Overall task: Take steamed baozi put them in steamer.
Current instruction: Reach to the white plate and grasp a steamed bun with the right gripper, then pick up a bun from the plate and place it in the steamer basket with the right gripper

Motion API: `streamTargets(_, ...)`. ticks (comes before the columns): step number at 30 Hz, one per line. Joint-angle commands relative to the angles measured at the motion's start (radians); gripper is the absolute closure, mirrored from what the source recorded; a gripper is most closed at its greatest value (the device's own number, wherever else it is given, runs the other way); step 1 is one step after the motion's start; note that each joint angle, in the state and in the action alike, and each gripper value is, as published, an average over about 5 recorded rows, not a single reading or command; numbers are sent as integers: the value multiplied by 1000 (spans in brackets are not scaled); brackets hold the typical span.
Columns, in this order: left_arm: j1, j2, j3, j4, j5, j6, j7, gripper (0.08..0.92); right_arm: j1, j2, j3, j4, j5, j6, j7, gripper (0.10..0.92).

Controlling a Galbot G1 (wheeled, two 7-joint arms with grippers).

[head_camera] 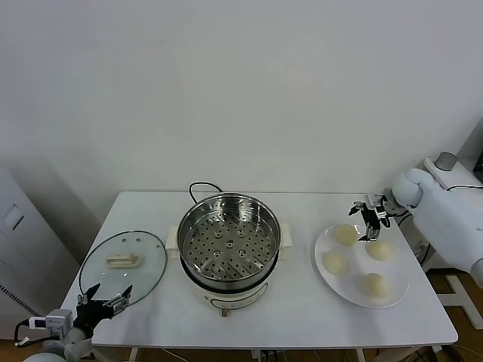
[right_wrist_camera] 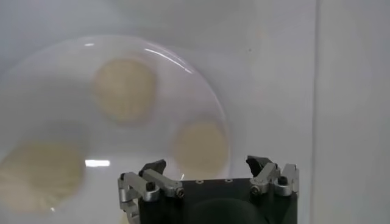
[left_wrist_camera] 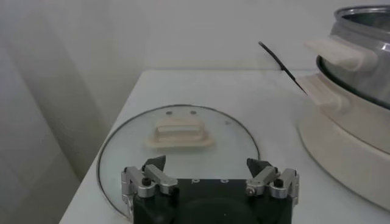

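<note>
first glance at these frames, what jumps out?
The shiny steamer sits mid-table, uncovered, its perforated tray empty. Its glass lid lies flat on the table toward the robot's left, with the left end effector open at its near edge. On the robot's right, four baozi rest on a white plate, the open right end effector hovering over its far rim.
</note>
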Motion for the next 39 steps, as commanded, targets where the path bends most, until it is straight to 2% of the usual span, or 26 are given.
streamTargets(1,0,-1,-1,-1,0,-1,0,177,-22,75,45,-98,-108,23,25,203)
streamTargets(7,6,-1,-1,-5,0,-4,0,177,-36,88,73,-119,-134,22,42,235)
streamTargets(13,10,-2,-1,-3,0,-8,0,177,-46,98,105,-138,-145,23,59,323)
streamTargets(20,13,-3,-2,-5,-1,-11,0,177,-51,106,127,-134,-146,25,75,492)
streamTargets(26,19,-7,-2,-11,0,-11,-1,177,-51,100,120,-105,-134,25,74,533)
streamTargets(30,20,-12,-1,-12,7,-11,-3,177,-19,45,40,-5,-41,8,52,533)
streamTargets(34,20,-16,0,-16,18,-8,-5,177,101,-57,-114,162,113,-5,9,533)
streamTargets(39,15,-17,2,-19,19,-4,-9,177,318,-114,-279,281,283,69,-48,533)
